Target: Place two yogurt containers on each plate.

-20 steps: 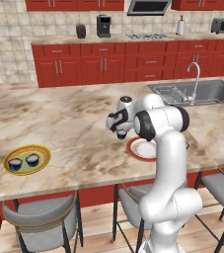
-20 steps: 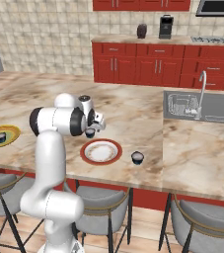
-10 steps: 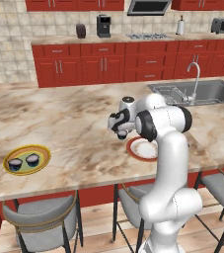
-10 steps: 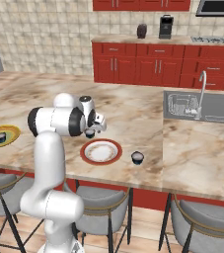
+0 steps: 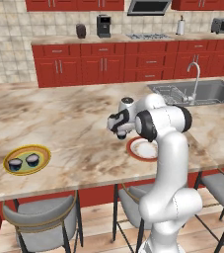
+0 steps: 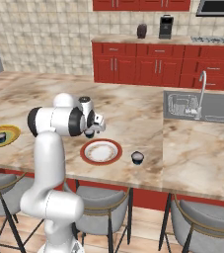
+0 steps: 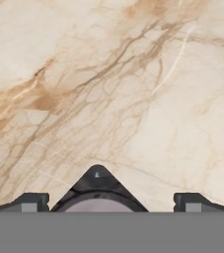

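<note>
Around a navy, pale-topped yogurt container (image 7: pixel 97 200) standing on the marble surface, my tool (image 7: pixel 106 203) is open; no label legible.

**Where things sit on the counter**

Two yogurt containers (image 5: pixel 16 164) (image 5: pixel 32 159) sit side by side on the plate (image 5: pixel 27 159) at the far left of the counter (image 5: pixel 74 123), near its front edge. The second plate (image 6: pixel 101 151) lies well apart to the right, also near the front edge. One more yogurt container (image 6: pixel 137 157) stands on the counter just right of that plate. The gripper (image 6: pixel 90 131) hangs above the counter behind that plate's left rim, with a fourth yogurt container (image 7: pixel 97 195) between its fingers. The sink (image 6: pixel 202 106) lies behind and to the right.
</note>
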